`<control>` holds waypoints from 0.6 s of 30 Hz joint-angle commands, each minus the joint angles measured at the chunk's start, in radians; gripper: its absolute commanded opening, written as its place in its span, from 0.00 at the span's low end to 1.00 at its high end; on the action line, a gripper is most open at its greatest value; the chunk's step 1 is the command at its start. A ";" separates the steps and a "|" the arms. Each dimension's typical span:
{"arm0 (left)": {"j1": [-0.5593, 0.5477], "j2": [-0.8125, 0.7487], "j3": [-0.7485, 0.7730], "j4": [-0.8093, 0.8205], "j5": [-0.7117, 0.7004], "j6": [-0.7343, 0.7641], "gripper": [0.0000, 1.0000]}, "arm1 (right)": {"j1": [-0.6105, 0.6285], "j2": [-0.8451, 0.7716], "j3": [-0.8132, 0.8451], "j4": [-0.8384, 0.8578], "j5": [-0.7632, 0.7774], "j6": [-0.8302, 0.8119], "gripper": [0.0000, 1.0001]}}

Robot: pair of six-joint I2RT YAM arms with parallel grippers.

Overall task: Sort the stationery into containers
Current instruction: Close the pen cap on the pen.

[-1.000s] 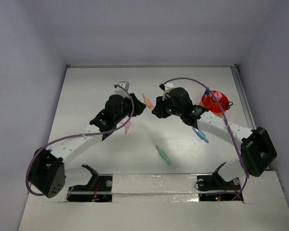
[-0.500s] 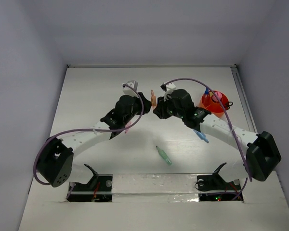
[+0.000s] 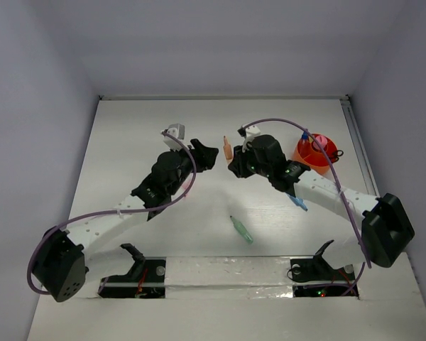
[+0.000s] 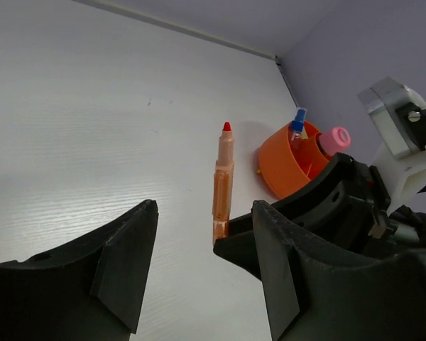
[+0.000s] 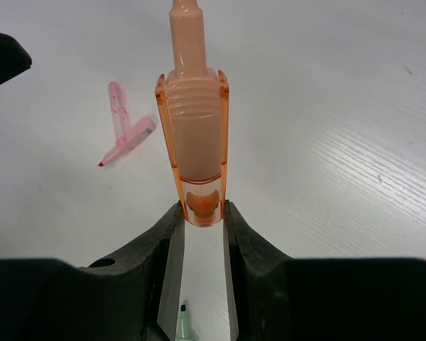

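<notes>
The right gripper is holding the orange marker around the middle of the tabletop, a little toward the far edge. In the right wrist view its two fingers are pressing on the rounded back end of the orange marker, one from each side, and the marker's narrow end is pointing straight away from the gripper. From these views I can tell that the marker is not touching the table.

The left gripper is hovering just beside this marker, on its left side. Its jaws are standing about half open and nothing is sitting between them. In the left wrist view the orange marker is showing in the gap between the two dark fingers, with its red tip pointing to the far edge.

The orange bowl is standing near the right edge, in the far half of the table. A pink thing and a thing with a blue tip are sticking out of it; the left wrist view is showing the same bowl behind the right gripper.

The green marker is lying near the near edge, about in the middle. The blue marker is lying partly under the right arm. The pink marker is lying flat on the table, apart from the others.
</notes>
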State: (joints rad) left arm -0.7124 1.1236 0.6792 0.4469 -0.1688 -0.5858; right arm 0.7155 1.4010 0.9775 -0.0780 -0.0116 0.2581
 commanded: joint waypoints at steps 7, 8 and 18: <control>-0.005 0.099 0.074 0.145 0.072 0.061 0.47 | 0.022 0.016 0.013 0.052 -0.117 -0.030 0.00; -0.005 0.108 0.092 0.141 0.069 0.069 0.46 | 0.022 0.016 0.010 0.055 -0.123 -0.030 0.00; -0.005 0.218 0.149 0.164 0.065 0.089 0.27 | 0.022 0.015 -0.003 0.064 -0.156 -0.028 0.00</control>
State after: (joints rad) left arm -0.7124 1.3247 0.7799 0.5446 -0.1059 -0.5194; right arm 0.7280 1.4162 0.9775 -0.0731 -0.1417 0.2405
